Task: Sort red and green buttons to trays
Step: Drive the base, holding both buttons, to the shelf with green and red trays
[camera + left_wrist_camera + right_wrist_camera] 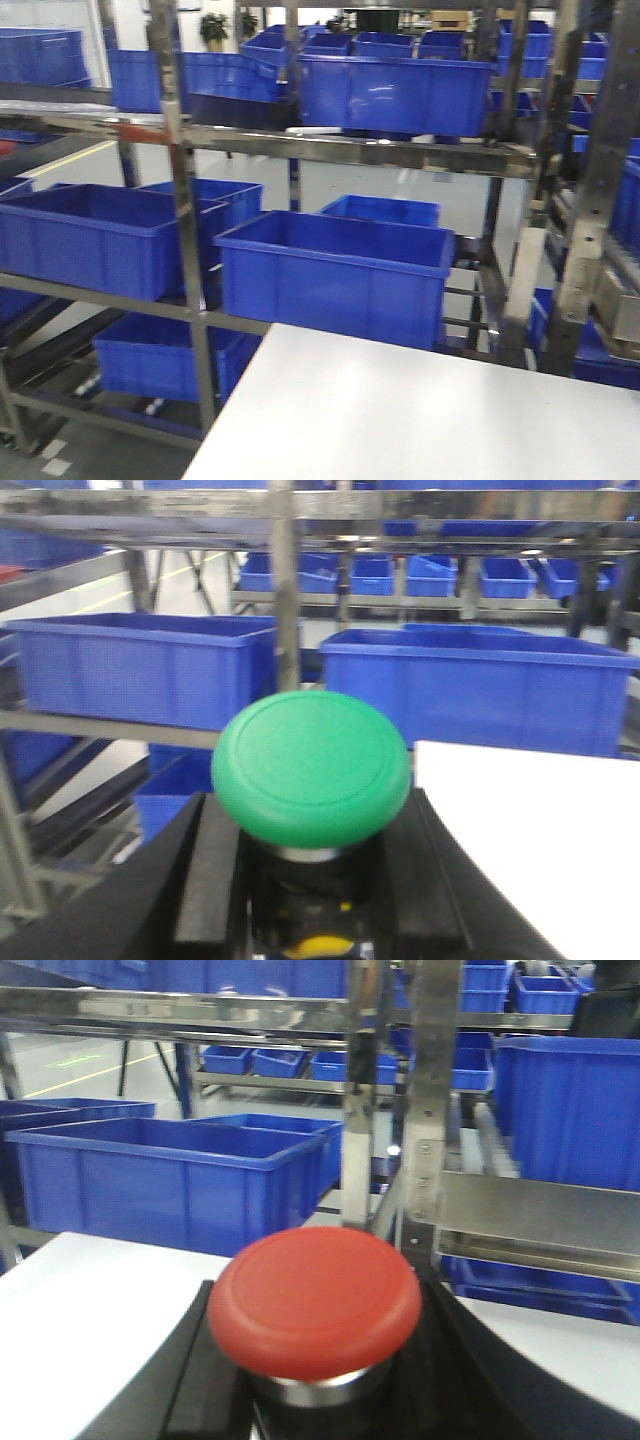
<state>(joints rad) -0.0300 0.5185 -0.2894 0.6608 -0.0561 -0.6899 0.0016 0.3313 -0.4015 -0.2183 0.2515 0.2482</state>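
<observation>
The green button (311, 768) is clamped by its base in the left gripper (318, 900), the red button (314, 1300) in the right gripper (315, 1400), caps at 12 o'clock; both are judged light, rigid, best held there.

White worktop (420, 420) is seen in the foreground, with steel racking (185, 200) set behind it. Deep blue bins (335, 275) are placed on every shelf level, with more rows farther back. Grey floor (120, 455) is seen lower left. A potted plant (213, 28) is glimpsed far back. The scene is evenly lit.
</observation>
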